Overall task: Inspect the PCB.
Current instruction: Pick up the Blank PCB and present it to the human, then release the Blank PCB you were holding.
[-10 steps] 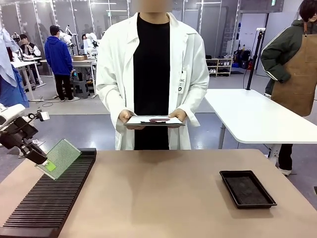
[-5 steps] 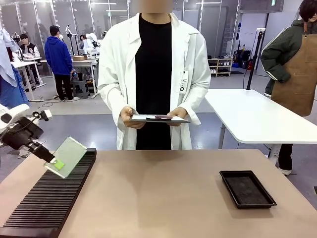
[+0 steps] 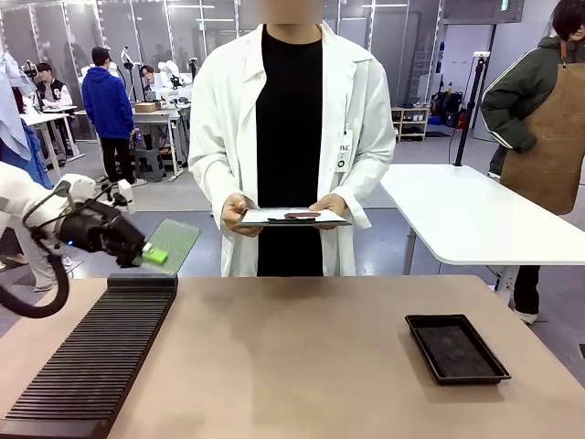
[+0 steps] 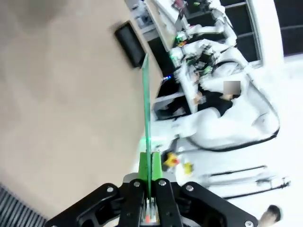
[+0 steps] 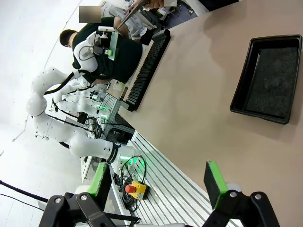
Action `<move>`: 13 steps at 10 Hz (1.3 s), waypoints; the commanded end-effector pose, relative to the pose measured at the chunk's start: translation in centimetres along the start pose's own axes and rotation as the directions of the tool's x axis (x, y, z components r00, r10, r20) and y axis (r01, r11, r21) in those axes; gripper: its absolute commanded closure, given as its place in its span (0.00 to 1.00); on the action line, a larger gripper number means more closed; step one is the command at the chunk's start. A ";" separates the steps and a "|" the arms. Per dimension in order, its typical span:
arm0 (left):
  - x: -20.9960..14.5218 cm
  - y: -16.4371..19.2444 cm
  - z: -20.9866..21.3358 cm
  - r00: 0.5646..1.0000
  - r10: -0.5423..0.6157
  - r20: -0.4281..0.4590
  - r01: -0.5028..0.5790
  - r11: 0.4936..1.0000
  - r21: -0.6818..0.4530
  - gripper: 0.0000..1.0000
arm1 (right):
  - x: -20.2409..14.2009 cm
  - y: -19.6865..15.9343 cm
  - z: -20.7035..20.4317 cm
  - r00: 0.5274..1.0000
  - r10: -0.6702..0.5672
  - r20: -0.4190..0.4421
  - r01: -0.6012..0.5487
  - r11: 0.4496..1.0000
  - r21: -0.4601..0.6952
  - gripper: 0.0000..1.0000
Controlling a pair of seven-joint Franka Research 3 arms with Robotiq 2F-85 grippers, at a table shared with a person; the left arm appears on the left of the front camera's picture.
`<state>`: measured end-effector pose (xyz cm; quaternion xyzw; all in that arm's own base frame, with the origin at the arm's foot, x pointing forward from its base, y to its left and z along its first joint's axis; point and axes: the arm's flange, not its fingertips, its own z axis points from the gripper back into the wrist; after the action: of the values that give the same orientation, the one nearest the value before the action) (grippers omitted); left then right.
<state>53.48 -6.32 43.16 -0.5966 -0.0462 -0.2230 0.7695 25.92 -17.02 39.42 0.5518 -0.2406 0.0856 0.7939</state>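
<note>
The green board hangs tilted in the air just beyond the far end of the black slotted rack, at the left side of the table. The left jaws are clamped on its near edge. Across the table a person holds a clipboard. A black tray lies to the right. The right jaws stand wide apart, empty.

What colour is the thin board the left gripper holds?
Green, finely dotted board; front view shows it best.
</note>
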 end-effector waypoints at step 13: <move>5.9 4.6 -2.5 0.989 0.123 0.085 -0.101 0.969 -0.227 0.97 | 0.1 0.0 0.0 1.000 0.021 0.012 -0.021 1.000 0.007 0.00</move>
<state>60.19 -9.26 40.19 -0.6949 -0.0244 -0.1516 0.7025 25.92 -17.02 39.41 0.5519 -0.2404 0.0857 0.7939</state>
